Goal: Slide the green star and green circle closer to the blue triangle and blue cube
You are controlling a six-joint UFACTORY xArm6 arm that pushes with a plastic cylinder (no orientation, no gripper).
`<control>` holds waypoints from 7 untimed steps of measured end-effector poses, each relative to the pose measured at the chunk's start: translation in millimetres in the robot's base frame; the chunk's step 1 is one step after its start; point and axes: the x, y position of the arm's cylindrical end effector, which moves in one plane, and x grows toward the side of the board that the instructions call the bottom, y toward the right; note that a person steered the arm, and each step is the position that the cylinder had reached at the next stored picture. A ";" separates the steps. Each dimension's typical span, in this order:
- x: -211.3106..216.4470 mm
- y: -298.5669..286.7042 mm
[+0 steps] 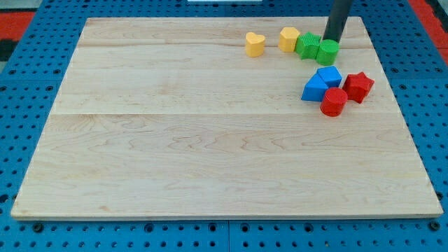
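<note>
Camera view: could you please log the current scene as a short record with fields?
tip: my tip at the top edge of the green circle
green circle: just above the blue cube
green star: touching the circle's left
blue cube
blue triangle
yellow blocks: two, left of the star
red blocks: two, beside the blue pair

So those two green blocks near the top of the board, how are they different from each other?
The green circle is a round, smooth-sided puck, while the green star has a notched, pointed outline. The circle sits lower and further to the view's right, closer to the blue cube; the star sits beside the yellow block. My tip is right at the circle's upper edge, not at the star. Both are the same bright green and sit side by side.
</note>
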 end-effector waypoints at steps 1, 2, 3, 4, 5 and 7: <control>-2.8 0.0; -37.5 -6.1; -44.7 -44.7; -41.1 -55.3; -41.1 -26.1; -34.9 -38.8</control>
